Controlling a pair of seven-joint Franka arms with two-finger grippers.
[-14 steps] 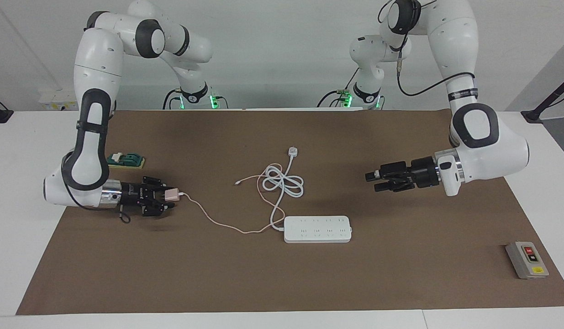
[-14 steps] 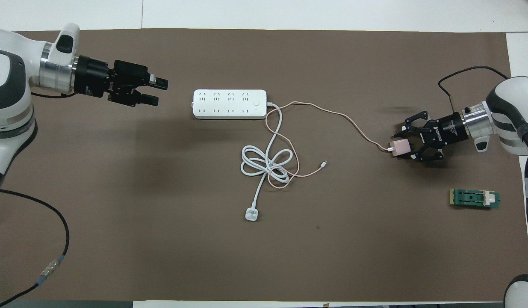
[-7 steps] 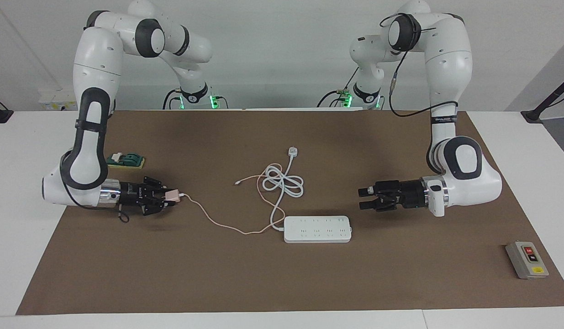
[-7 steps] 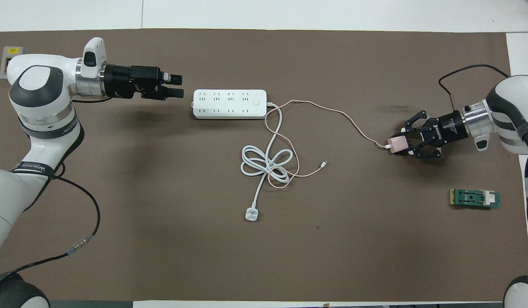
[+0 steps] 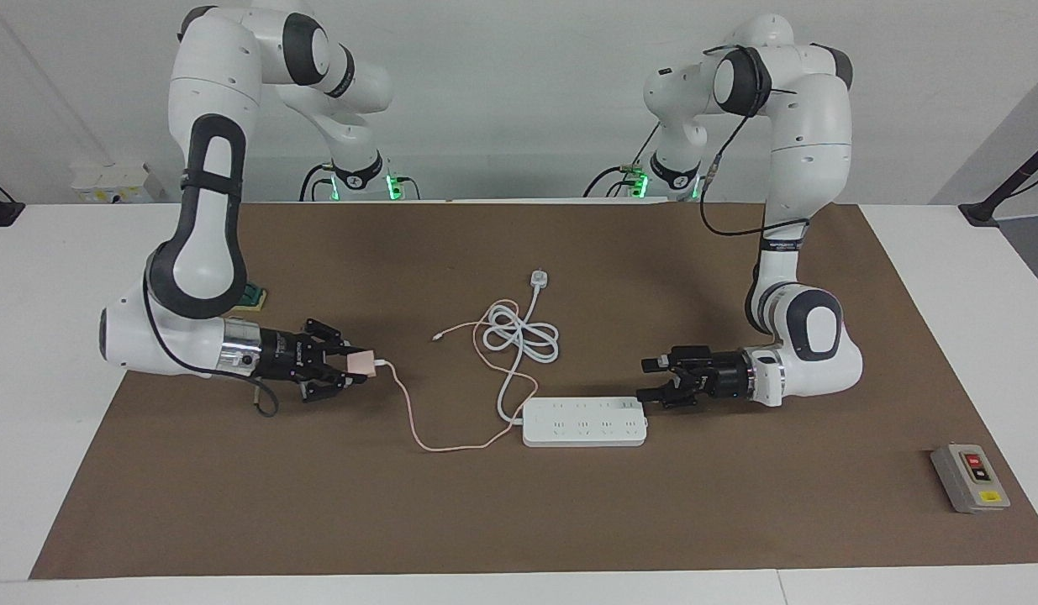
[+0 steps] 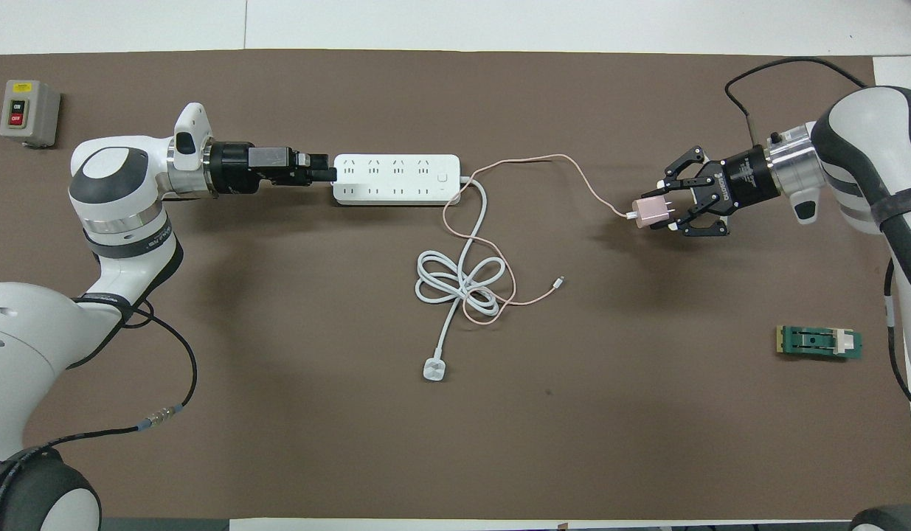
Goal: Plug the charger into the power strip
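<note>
The white power strip [image 5: 584, 422] lies flat mid-table, and it shows in the overhead view [image 6: 396, 178] too. My right gripper [image 5: 355, 368] is shut on the pale-pink charger [image 5: 362, 362] and holds it well above the mat, toward the right arm's end. In the overhead view this gripper [image 6: 665, 214] holds the charger [image 6: 649, 212] level with the strip. The thin pink cable [image 6: 573, 169] sags from the charger toward the strip. My left gripper [image 5: 650, 380] is open and low at the strip's end toward the left arm, and it shows in the overhead view [image 6: 324, 168] as well. I cannot tell whether it touches the strip.
The strip's thick white cord [image 6: 462, 284] lies coiled nearer the robots, ending in a white plug [image 6: 434, 369]. A grey button box [image 6: 29, 112] sits at the left arm's end. A green part [image 6: 819, 342] lies near the right arm.
My right gripper has carried the charger toward the strip, and the cable has slackened. My left gripper has come down and moved in to the strip's end.
</note>
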